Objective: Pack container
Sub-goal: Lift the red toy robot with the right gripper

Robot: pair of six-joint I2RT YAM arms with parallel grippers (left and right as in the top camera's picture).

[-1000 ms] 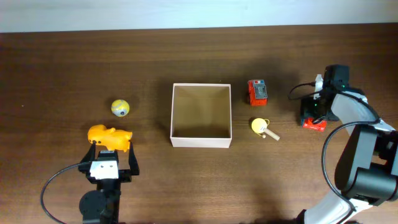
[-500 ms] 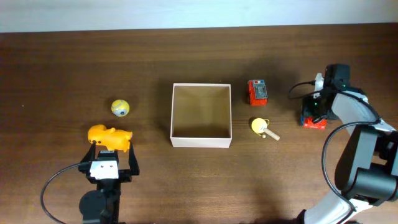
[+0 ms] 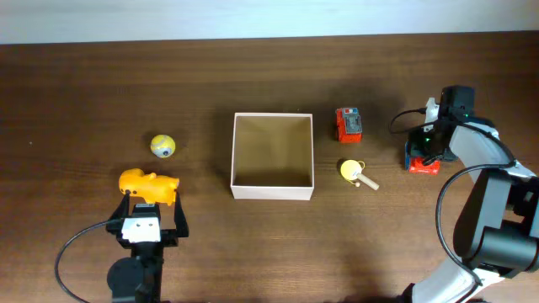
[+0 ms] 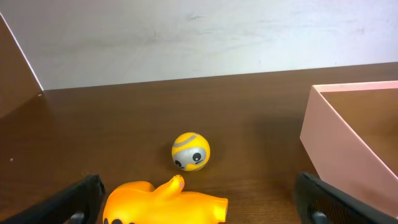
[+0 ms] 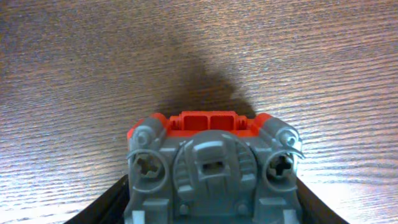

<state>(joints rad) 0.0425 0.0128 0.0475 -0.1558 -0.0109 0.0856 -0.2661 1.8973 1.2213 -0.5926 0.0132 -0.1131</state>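
The container (image 3: 271,192), a square white-walled box with a tan inside, stands at the table's middle and holds nothing; its wall shows at the right of the left wrist view (image 4: 339,149). My left gripper (image 3: 152,204) is open, its fingers well above the table, short of a yellow animal toy (image 3: 148,184) that lies on it. My right gripper (image 3: 425,151) at the far right is shut on a red and grey toy vehicle (image 5: 211,165), which fills the right wrist view and casts a shadow on the wood behind it.
A yellow and grey ball (image 3: 163,146) with a face lies left of the container, beyond the animal toy (image 4: 191,151). Another red and grey toy (image 3: 349,124) and a yellow cup with a stick (image 3: 354,172) lie just right of the container.
My right gripper and the red and grey toy have shifted slightly toward the far side and left. The left arm and the other toys have not moved.
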